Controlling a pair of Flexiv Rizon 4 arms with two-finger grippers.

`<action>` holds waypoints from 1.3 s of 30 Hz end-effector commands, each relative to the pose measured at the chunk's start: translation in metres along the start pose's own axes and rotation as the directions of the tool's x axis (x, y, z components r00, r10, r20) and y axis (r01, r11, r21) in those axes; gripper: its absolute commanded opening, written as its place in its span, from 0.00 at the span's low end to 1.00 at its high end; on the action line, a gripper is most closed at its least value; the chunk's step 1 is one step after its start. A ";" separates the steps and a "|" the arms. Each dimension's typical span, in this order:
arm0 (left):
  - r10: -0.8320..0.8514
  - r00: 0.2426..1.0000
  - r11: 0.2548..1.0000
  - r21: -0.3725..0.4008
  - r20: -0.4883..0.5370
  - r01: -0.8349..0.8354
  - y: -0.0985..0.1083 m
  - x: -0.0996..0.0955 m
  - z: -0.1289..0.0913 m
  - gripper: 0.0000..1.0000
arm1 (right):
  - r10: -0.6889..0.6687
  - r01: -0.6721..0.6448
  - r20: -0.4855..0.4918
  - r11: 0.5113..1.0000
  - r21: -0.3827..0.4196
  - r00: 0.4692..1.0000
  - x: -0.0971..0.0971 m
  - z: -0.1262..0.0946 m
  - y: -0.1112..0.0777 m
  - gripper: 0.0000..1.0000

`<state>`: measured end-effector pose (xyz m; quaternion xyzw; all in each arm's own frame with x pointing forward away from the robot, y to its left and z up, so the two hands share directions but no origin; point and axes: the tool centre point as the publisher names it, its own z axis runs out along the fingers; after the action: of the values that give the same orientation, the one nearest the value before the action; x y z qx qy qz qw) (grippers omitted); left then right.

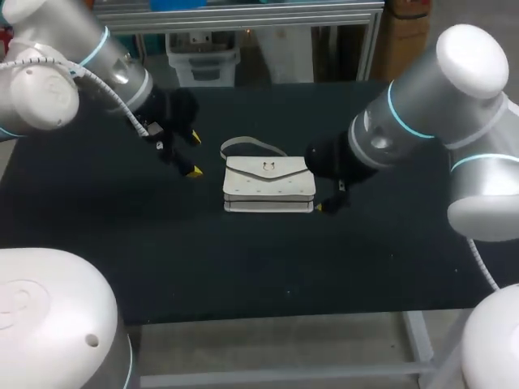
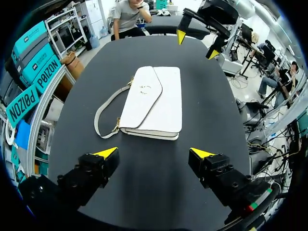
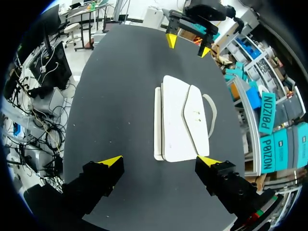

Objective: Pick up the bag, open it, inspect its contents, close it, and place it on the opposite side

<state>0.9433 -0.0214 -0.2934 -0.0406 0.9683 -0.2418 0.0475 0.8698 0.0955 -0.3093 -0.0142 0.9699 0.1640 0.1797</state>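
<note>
Handbag lies flat; your left gripper and right gripper, both wide and empty, may shove it or snag its strap

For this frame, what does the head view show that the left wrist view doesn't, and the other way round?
Only the head view shows the left arm and most of the right arm. Only the left wrist view shows both yellow tips of the right gripper, apart, beyond the bag. Both show the white bag lying flat on the table, flap closed, strap beside it, and the left gripper open, clear of it.
</note>
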 end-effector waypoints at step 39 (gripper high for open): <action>0.380 0.921 0.919 0.145 -0.085 -0.366 -0.017 -0.013 0.025 1.00 | -0.166 0.109 0.233 0.965 0.238 0.958 -0.006 0.064 0.008 1.00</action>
<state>0.9588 -0.0470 -0.3036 0.1603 0.9433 -0.2874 0.0425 0.8946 0.1174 -0.3526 -0.0433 0.9513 0.0446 0.3019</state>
